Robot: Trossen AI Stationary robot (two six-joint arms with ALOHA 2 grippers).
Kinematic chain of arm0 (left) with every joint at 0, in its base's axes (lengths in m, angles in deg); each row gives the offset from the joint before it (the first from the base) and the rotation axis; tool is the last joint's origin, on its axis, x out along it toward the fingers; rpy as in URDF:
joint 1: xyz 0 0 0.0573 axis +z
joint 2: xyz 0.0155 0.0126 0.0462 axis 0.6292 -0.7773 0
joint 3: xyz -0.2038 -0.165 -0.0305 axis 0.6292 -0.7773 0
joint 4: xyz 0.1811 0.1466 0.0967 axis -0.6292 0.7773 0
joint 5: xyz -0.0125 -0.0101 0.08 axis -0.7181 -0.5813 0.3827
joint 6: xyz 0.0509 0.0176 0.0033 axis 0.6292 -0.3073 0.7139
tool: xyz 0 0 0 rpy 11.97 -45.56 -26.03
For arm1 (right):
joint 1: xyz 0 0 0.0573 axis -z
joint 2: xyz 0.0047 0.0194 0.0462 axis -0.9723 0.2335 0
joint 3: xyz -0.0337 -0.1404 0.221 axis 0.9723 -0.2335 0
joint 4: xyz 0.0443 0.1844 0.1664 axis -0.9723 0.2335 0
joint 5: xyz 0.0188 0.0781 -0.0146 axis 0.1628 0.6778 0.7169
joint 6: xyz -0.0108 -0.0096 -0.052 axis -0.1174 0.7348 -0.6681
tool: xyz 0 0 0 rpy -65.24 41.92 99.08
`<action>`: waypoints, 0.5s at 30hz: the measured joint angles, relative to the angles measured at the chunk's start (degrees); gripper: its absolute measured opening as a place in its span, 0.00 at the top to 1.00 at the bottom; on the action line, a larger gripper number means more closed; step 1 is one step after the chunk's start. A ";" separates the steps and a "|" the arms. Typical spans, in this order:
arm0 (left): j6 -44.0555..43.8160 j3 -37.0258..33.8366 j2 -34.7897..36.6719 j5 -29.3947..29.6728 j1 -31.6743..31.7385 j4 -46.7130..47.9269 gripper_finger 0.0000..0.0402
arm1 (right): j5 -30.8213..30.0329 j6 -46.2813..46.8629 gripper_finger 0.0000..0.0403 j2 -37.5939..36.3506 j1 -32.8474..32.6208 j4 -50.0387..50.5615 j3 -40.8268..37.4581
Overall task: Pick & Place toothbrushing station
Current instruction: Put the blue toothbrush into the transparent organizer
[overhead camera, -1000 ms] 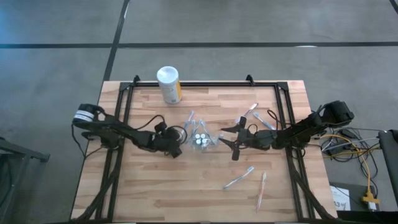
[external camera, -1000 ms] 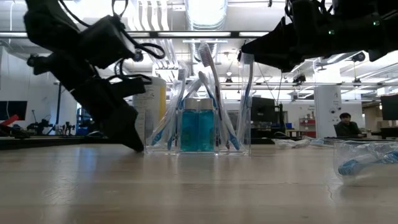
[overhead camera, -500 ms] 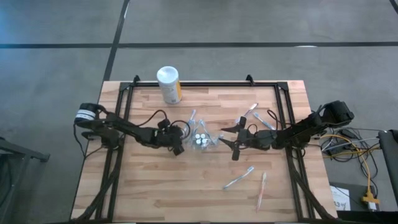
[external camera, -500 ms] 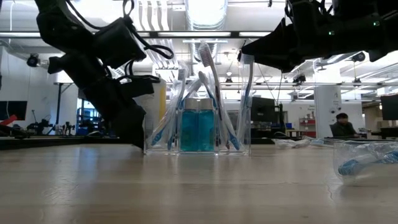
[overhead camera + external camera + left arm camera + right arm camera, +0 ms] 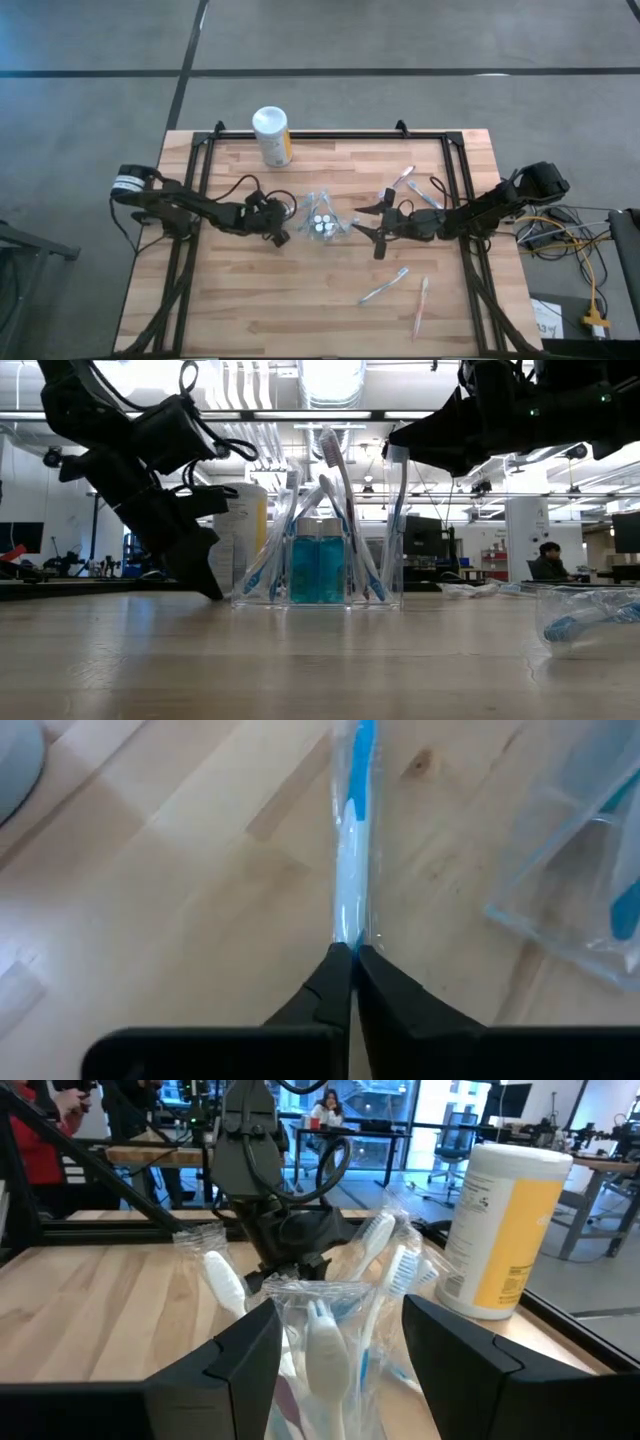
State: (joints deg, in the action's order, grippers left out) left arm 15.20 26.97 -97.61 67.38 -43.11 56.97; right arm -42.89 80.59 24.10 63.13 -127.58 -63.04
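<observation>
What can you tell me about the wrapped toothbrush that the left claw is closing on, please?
The wrapped toothbrush is thin, white with a light-blue stretch, sealed in clear film. It lies flat on the wooden table, close beside the clear cup. The left claw is shut on its near end, fingers pinching the wrapper from both sides. Its brush head cannot be made out here.
</observation>
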 joint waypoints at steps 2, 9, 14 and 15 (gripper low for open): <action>-1.18 -0.83 0.00 1.02 -0.12 0.32 0.97 | -0.02 0.00 0.50 0.00 -0.07 -0.02 0.00; -6.00 -1.46 3.45 8.16 -4.30 2.70 0.99 | -0.02 -0.26 0.50 0.00 -0.13 0.02 0.00; -10.56 -1.70 10.75 14.17 -9.50 8.34 1.00 | -0.04 -0.27 0.50 0.00 -0.14 0.20 0.00; -12.05 -1.57 12.71 16.35 -10.64 9.80 1.00 | -0.04 -0.27 0.50 0.00 -0.22 0.23 0.00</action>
State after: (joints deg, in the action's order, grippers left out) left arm 3.15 25.40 -84.90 83.74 -53.75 66.77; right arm -42.93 80.32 24.10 62.91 -127.35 -63.04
